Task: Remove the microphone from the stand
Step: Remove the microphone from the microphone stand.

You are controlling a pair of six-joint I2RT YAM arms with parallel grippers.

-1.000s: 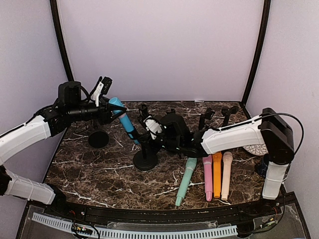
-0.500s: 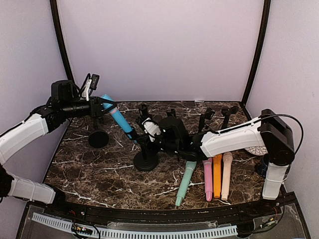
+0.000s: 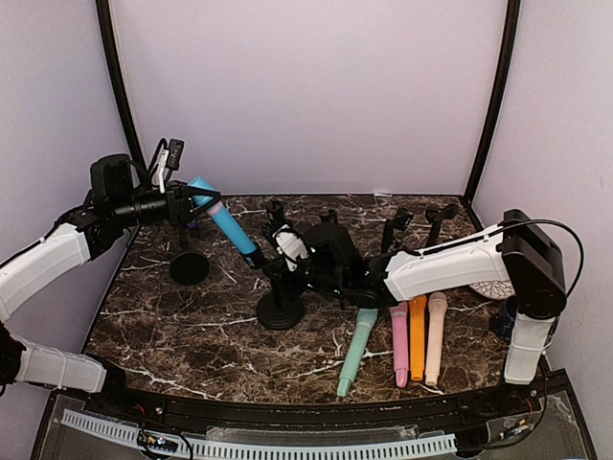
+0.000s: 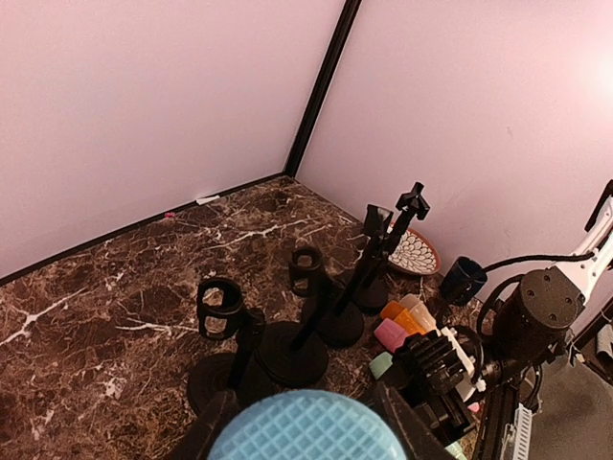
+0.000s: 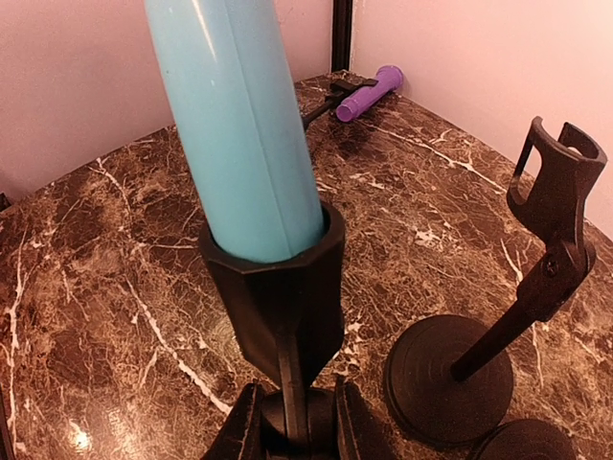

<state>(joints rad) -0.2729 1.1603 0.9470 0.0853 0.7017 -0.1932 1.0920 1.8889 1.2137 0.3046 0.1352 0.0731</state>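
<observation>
Top external view: the left claw [image 3: 194,198] is clamped on the mesh head of the blue microphone [image 3: 230,228], which leans up toward ten o'clock from the stand [image 3: 280,307] near the middle of the surface [image 3: 192,316]. Over on the right wrist, the right claw [image 5: 297,426] is pinched narrow on the stand's post, bracing it. The handle's tail sits in the clip [image 5: 278,287], so this looks like the pull-out step, not yet done. Next move, I'd say: draw along the handle's line toward ten o'clock without twisting, or the stand may tip. The neighbouring clip [image 5: 560,163] is empty. The dark cup [image 4: 464,280] sits at the three o'clock edge, contents hidden. Four loose microphones [image 3: 418,335] lie at four o'clock.
</observation>
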